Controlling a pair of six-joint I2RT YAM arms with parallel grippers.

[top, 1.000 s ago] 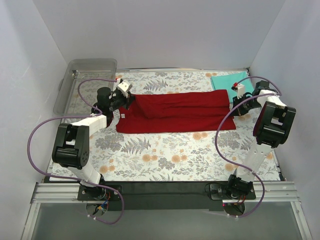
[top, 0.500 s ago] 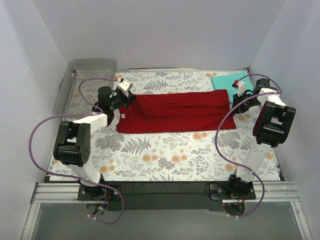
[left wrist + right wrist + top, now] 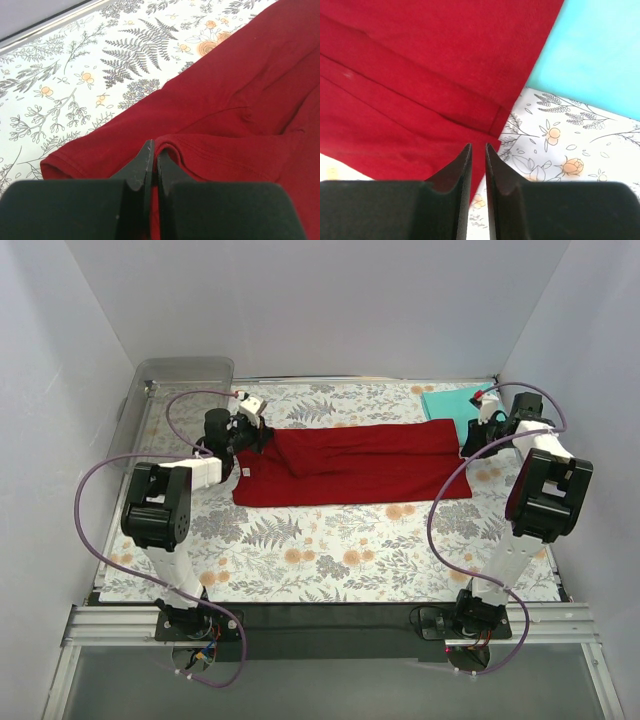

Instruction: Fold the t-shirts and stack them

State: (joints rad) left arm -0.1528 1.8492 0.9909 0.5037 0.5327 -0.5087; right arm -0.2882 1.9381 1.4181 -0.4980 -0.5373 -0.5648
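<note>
The main risk, as I judged it, was an uneven pull. The left jaws were clenched on a thin pinch of the dark red shirt [image 3: 240, 100], a raised fold at its 9 o'clock end. The right jaws stood slightly parted with nothing between them. If the left arm [image 3: 190, 472] moved alone, the long folded band could drag askew across the worktop [image 3: 320, 550], and its layered panels could slip open. A pinch that shallow might also slide out.

A second risk sat at the 3 o'clock end. There the red hem met the teal shirt [image 3: 600, 50], touching or lapping it; I could not tell which. Jaws closing there could catch the teal edge as well and disturb its flat fold.

In the top view the dark red shirt [image 3: 350, 465] lay across the middle of the worktop, stretched from 9 to 3 o'clock. The teal shirt [image 3: 455, 400] lay at about 2 o'clock, by the far corner. The right jaws hovered over the red shirt's hem corner [image 3: 420, 65], the cloth just below the tips, teal at their 1 o'clock.
</note>
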